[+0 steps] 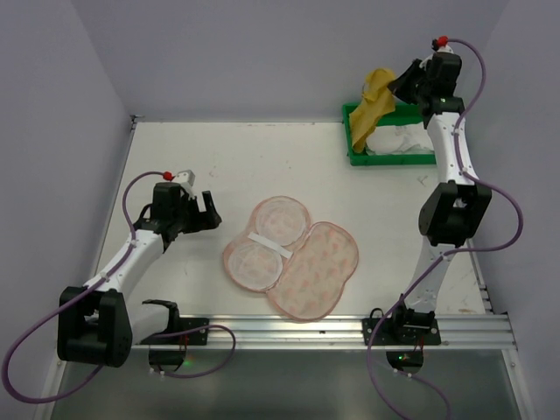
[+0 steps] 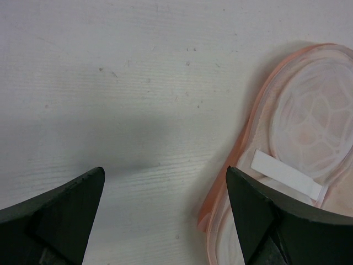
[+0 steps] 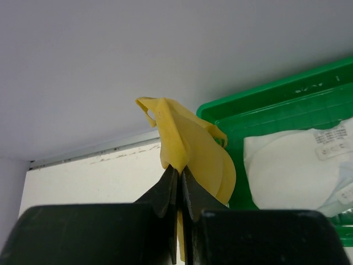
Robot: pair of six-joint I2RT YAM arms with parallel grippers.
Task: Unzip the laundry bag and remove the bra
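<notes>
**Bag lies open, yellow bra up in right gripper**

The laundry bag [image 1: 293,254] lies unzipped at mid-table, splayed flat like a clamshell. The pale-lined half is on the left w/ a white strip [image 1: 269,245] across its waist; the leaf-print half is on the right; the two halves meet along one edge; a pink rim runs round both.

The right gripper [image 3: 179,171] is clenched on the bra [image 3: 187,143] — yellow, crumpled, pinched between the closed fingers. It is held up at the far right of the table, over the left end of the green tray [image 1: 389,159]; a white garment [image 3: 287,171] lies in that tray.

The left gripper [image 2: 165,174] is released, jaws wide apart w/ nothing between them; it hovers over the bare table [image 2: 110,83] just left of the bag. In the left wrist view one finger overlaps the bag's rim — can't tell whether they touch.
</notes>
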